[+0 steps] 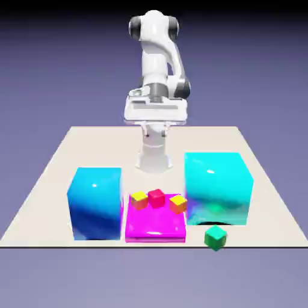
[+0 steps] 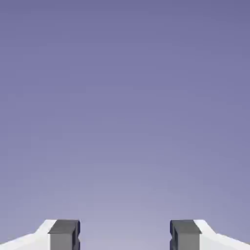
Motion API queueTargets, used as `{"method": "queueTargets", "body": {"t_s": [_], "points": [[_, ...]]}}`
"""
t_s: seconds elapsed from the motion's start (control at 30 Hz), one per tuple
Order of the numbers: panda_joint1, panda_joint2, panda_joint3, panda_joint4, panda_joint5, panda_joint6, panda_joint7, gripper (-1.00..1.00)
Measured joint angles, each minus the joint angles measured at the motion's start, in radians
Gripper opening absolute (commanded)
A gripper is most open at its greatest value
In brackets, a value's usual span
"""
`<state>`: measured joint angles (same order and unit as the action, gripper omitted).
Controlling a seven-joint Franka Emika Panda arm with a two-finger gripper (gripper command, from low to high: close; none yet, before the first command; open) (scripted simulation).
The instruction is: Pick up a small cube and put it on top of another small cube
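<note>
While the gripper (image 1: 156, 132) is wide open and empty, the big cyan block (image 1: 216, 187) sits lower, to its right in the exterior view. The small green cube (image 1: 215, 237) is lower still, also right; the small red cube (image 1: 156, 198) is higher, to its left.

Bright overall; white glints at eight o'clock and four o'clock on the blue block (image 1: 96, 204) and cyan block (image 1: 216, 186).

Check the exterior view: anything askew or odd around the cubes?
Green cube sits at the table's near edge, seeming to overhang it, apart from the red, yellow and orange cubes. Could fall. Nothing looks spilled.
</note>
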<state>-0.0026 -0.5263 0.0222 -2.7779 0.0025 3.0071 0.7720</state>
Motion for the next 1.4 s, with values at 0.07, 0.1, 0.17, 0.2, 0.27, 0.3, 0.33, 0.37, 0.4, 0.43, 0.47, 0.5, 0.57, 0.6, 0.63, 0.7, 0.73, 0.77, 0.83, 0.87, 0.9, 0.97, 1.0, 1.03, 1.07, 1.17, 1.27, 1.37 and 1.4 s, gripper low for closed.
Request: {"method": "queueTargets", "body": {"t_s": [0.07,0.1,0.17,0.2,0.27,0.3,0.33,0.37,0.4,0.43,0.47,0.5,0.57,0.6,0.63,0.7,0.73,0.77,0.83,0.87,0.9,0.97,1.0,1.03,1.07,1.17,1.27,1.37,1.4], "points": [[-0.024,0.072,0.037,0.053,0.004,-0.050,0.051,0.00],[-0.036,0.109,0.055,0.080,0.006,-0.074,0.077,0.00],[-0.061,0.181,0.092,0.133,0.010,-0.124,0.128,0.00],[-0.073,0.217,0.110,0.160,0.012,-0.149,0.154,0.00],[-0.097,0.290,0.147,0.213,0.016,-0.199,0.206,0.00],[-0.109,0.326,0.166,0.240,0.019,-0.223,0.231,0.00],[-0.121,0.362,0.184,0.266,0.021,-0.248,0.257,0.00],[-0.133,0.399,0.202,0.293,0.023,-0.273,0.283,0.00],[-0.145,0.435,0.221,0.320,0.025,-0.298,0.308,0.00],[-0.156,0.471,0.239,0.346,0.027,-0.323,0.334,0.00],[-0.168,0.507,0.257,0.373,0.029,-0.348,0.360,0.00],[-0.180,0.544,0.276,0.399,0.031,-0.372,0.385,0.00],[-0.205,0.616,0.313,0.453,0.035,-0.422,0.437,0.00],[-0.218,0.652,0.331,0.479,0.037,-0.447,0.462,0.00],[-0.230,0.689,0.349,0.506,0.039,-0.472,0.488,0.00],[-0.255,0.761,0.386,0.559,0.043,-0.521,0.539,0.00],[-0.267,0.797,0.405,0.586,0.045,-0.546,0.565,0.00],[-0.279,0.834,0.423,0.612,0.047,-0.571,0.591,0.00],[-0.303,0.906,0.460,0.666,0.052,-0.621,0.642,0.00],[-0.315,0.942,0.478,0.692,0.054,-0.645,0.668,0.00],[-0.327,0.979,0.497,0.719,0.056,-0.670,0.694,0.00],[-0.352,1.051,0.533,0.772,0.060,-0.720,0.745,0.00],[-0.364,1.087,0.552,0.799,0.062,-0.745,0.771,0.00],[-0.376,1.123,0.570,0.825,0.064,-0.770,0.796,0.00],[-0.388,1.160,0.588,0.852,0.066,-0.794,0.822,0.00],[-0.424,1.268,0.644,0.932,0.072,-0.869,0.899,0.00],[-0.461,1.377,0.699,1.012,0.078,-0.943,0.976,0.00],[-0.449,1.421,0.697,1.010,0.073,-0.911,0.986,0.00],[-0.431,1.448,0.686,0.996,0.067,-0.868,0.985,0.00]]}}
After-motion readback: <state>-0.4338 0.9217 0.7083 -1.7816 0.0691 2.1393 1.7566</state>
